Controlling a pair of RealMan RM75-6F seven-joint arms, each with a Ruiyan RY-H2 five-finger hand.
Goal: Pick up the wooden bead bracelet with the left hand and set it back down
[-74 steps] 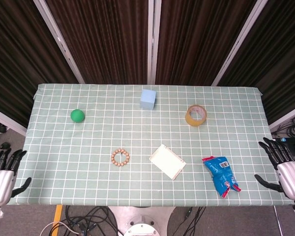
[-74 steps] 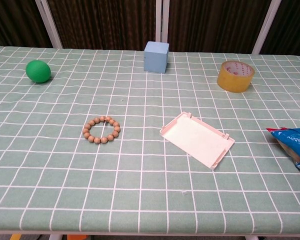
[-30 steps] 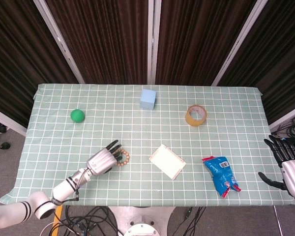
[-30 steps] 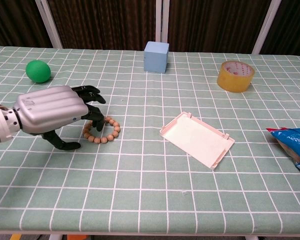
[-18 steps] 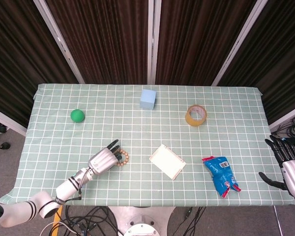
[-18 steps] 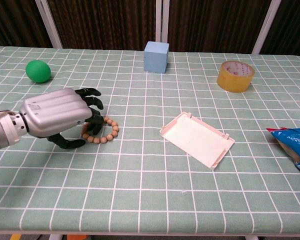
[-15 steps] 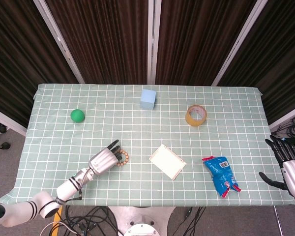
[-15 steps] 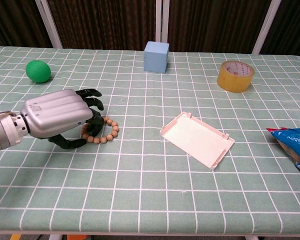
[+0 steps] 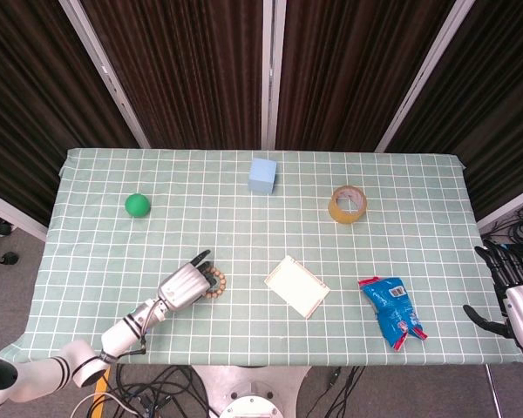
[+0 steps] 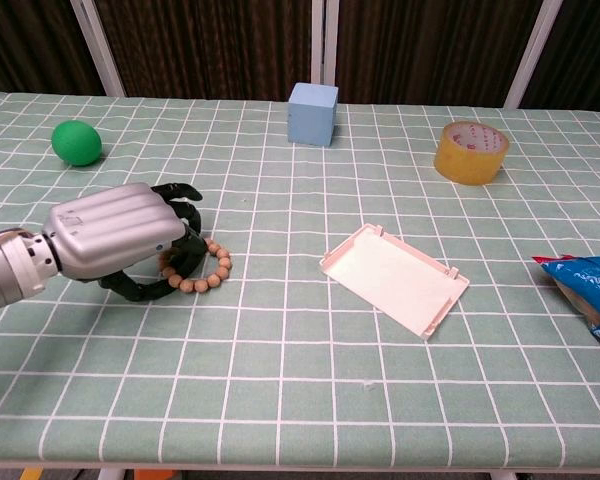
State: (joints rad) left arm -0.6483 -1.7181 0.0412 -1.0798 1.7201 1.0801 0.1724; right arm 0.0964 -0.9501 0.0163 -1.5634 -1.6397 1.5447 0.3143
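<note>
Now left hand fingers curl on bracelet

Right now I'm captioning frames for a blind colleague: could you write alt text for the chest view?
The robot's left hand curls over a wooden bead bracelet on a green checked tablecloth. Behind lie a green ball, blue cube and tape roll; a white tray lies to the right.

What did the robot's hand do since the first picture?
The left hand came in from the table's left edge and curled its fingers onto the wooden bead bracelet, which still lies on the table. The right hand, ball, cube, tape, tray and bag stayed put.
</note>
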